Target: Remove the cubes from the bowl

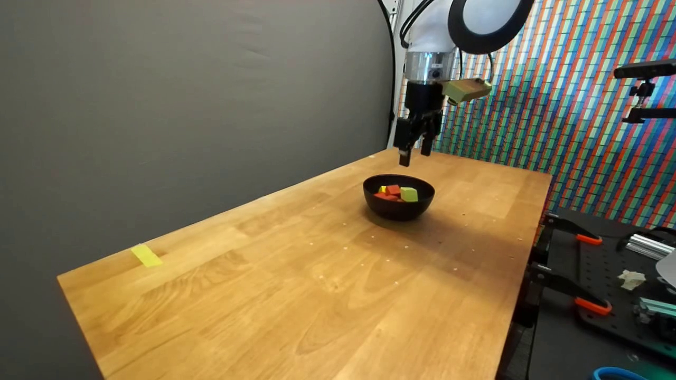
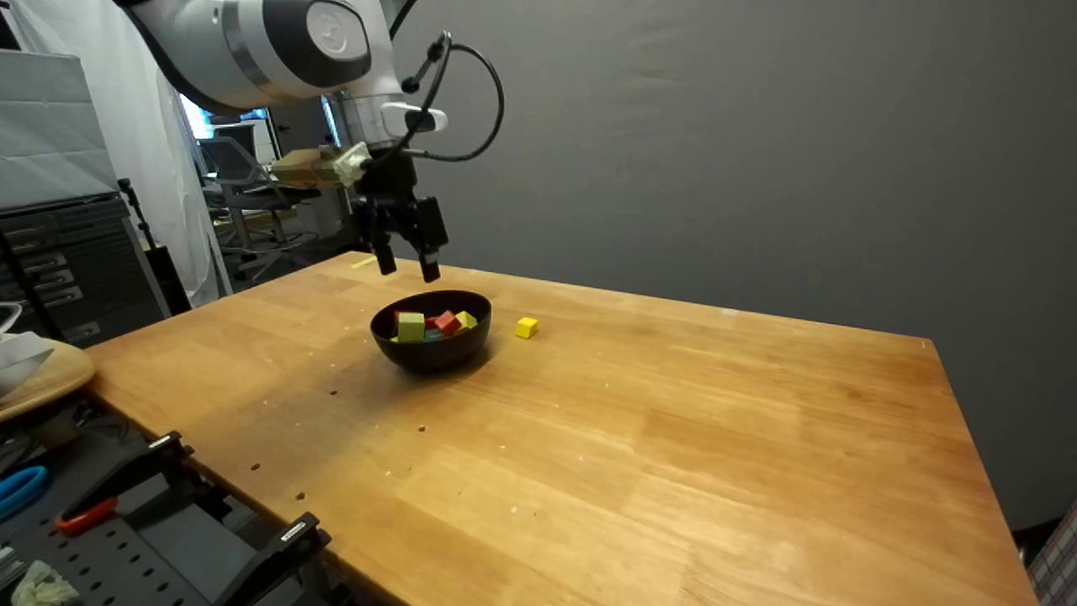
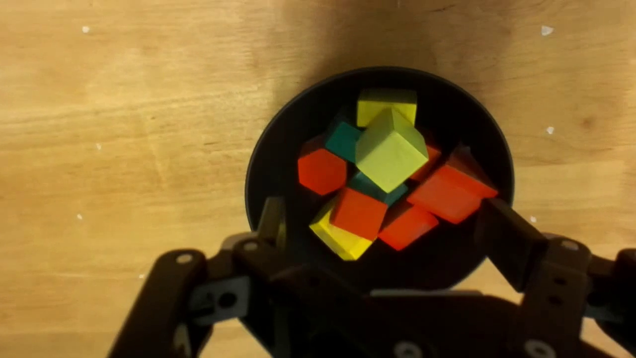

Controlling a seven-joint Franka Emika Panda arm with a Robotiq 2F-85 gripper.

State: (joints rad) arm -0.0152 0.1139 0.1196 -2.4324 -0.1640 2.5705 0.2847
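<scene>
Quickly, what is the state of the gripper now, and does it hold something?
Gripper: open, holding nothing; its jaws stand apart above the bowl.

On the desk (image 2: 673,438), in an exterior view, one cube (image 2: 526,328) is lying right of the bowl (image 2: 433,358), other cubes (image 2: 411,327) inside.

A small, round black bowl (image 2: 433,360) stands upright on a wooden table (image 2: 715,421), holding a jumbled heap of little solid-coloured blocks. Seen from above in the wrist view, a pale yellow-green cube (image 3: 391,151) sits tilted, partly hiding a yellow block (image 3: 377,106) and a dark green block (image 3: 343,141), while red blocks (image 3: 449,191) lie about it and a red cube (image 3: 360,214) overlaps another yellow cube (image 3: 340,240). In an exterior view, a lone bright yellow cube (image 2: 526,328) rests on the table near the bowl
</scene>
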